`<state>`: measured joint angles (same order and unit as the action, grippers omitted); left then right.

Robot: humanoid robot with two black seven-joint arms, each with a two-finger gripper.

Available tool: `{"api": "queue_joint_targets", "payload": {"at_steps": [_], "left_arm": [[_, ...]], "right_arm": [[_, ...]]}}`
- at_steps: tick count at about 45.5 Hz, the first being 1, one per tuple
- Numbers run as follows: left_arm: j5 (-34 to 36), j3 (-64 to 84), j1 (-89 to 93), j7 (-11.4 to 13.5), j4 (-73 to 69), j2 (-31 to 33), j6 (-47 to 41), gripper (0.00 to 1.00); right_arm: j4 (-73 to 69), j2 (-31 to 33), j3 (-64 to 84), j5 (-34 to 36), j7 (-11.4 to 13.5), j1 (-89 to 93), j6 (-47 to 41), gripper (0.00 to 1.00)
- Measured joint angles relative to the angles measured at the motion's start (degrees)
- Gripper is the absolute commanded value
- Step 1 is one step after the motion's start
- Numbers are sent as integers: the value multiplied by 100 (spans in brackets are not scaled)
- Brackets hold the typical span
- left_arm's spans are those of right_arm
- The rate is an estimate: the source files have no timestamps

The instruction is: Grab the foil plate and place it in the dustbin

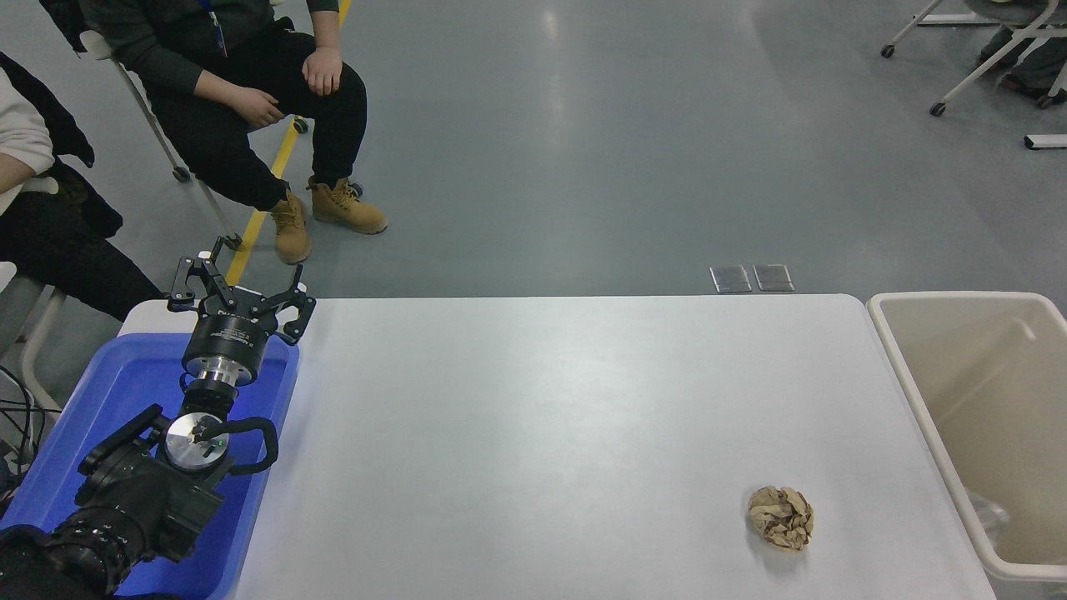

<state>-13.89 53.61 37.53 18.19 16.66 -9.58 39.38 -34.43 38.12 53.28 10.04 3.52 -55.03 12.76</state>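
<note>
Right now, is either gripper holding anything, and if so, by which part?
Nothing is held. The left gripper hangs open and empty over the blue tub. The right gripper is out of view.

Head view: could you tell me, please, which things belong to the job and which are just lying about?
Job: dustbin; possibly the foil plate, a faint shiny shape low inside it.
Lying about: paper ball; blue tub; left gripper, parked over that tub.
</note>
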Motion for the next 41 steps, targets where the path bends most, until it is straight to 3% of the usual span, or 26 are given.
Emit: {"api": "queue_joint_targets", "payload": {"at_steps": [20, 41], "left_arm": [[-1, 0, 1, 0, 2, 0, 0, 99], [-1, 0, 1, 0, 0, -1, 0, 99]], "right_arm": [[-113, 266, -359, -543, 1, -2222, -598, 100], [-232, -1385, 219, -1077, -1, -3868, -1438, 100]]}}
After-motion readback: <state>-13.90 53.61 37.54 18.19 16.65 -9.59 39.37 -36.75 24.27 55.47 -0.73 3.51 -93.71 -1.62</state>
